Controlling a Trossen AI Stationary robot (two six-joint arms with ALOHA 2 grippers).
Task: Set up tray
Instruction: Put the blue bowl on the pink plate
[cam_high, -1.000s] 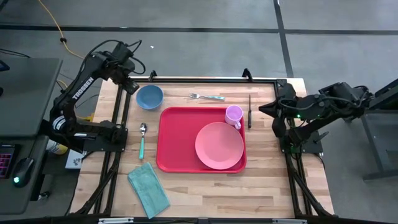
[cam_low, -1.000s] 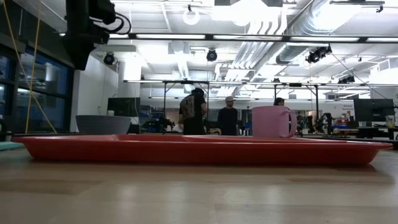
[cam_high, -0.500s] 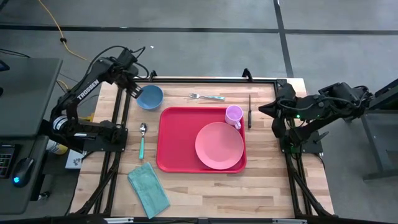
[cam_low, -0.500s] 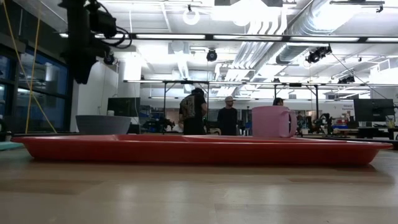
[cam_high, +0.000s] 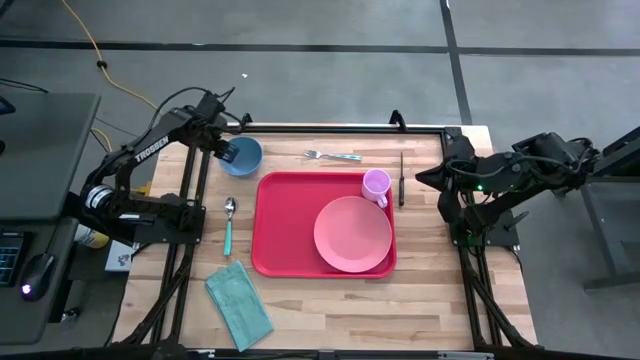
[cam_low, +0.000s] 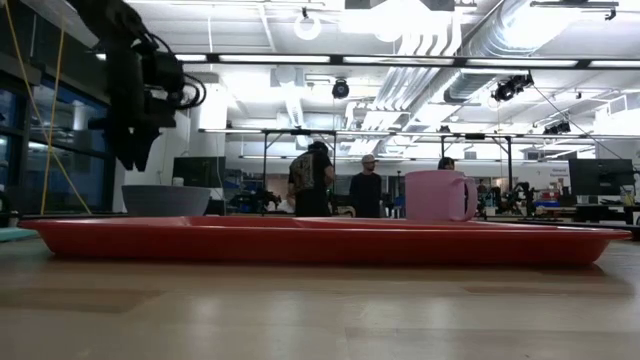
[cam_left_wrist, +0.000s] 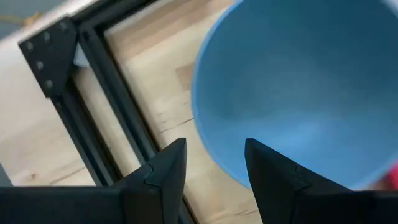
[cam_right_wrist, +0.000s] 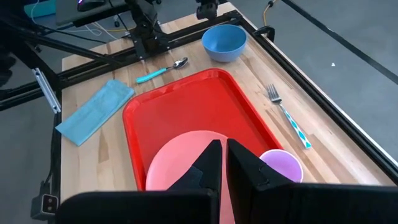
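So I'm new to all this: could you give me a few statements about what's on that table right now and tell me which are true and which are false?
1. The pink plate lies on the red tray. True.
2. The blue bowl sits on the tray. False: it stands on the bare table beyond the tray's corner.
3. The left gripper hangs at the bowl's rim with its fingers open. True.
4. The right gripper holds the fork. False: it is shut on nothing, off at the table's right edge, and the fork lies on the table.
5. The pink cup stands on the tray beside the plate. True.
6. The spoon lies inside the bowl. False: it lies on the table left of the tray.
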